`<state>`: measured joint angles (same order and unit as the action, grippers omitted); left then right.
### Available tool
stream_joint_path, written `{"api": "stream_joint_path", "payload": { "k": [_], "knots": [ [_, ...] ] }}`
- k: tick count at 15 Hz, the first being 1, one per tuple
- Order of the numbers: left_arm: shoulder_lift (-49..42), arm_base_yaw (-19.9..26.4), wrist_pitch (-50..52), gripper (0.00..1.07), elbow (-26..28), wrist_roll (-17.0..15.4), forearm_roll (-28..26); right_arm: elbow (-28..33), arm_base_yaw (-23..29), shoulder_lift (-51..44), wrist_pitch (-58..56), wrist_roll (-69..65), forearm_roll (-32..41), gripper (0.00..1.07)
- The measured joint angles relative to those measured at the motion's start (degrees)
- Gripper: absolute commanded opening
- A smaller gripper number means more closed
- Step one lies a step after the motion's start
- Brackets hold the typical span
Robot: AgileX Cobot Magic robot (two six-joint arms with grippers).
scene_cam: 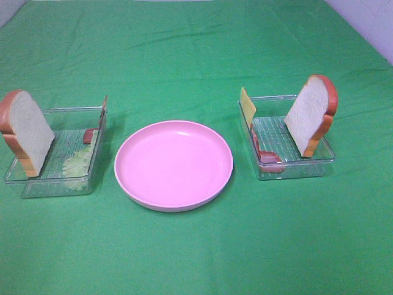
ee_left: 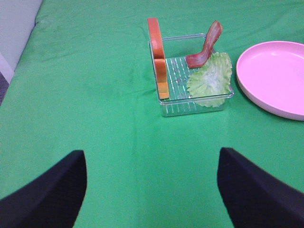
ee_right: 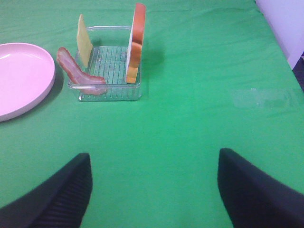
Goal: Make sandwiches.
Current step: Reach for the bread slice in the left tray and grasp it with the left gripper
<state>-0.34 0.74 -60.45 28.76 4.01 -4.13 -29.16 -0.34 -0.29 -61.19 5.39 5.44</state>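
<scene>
Gaping wide and empty, left tool (ee_left: 152, 156), right tool (ee_right: 154, 154), bread slices (ee_left: 157, 57) (ee_right: 135, 42) well ahead of each

all that shows of the robot from here is the ends of its two grippers. the left gripper (ee_left: 151, 159) has two dark fingers (ee_left: 50, 194), near black with a faint navy cast, matte, each a broad wedge with a rounded corner at the tip. the right gripper (ee_right: 153, 159) looks the same in colour and shape, and one of its fingers (ee_right: 57, 199) carries fine parallel ribbing across its surface.
</scene>
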Motion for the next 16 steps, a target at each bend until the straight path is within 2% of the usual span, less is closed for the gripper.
{"api": "stream_joint_path", "payload": {
  "k": [16],
  "knots": [
    [0.0,0.0,0.0,0.72,0.0,-0.29,0.46,0.0,0.0,0.0,0.0,0.0,0.0,0.71]
  ]
}}
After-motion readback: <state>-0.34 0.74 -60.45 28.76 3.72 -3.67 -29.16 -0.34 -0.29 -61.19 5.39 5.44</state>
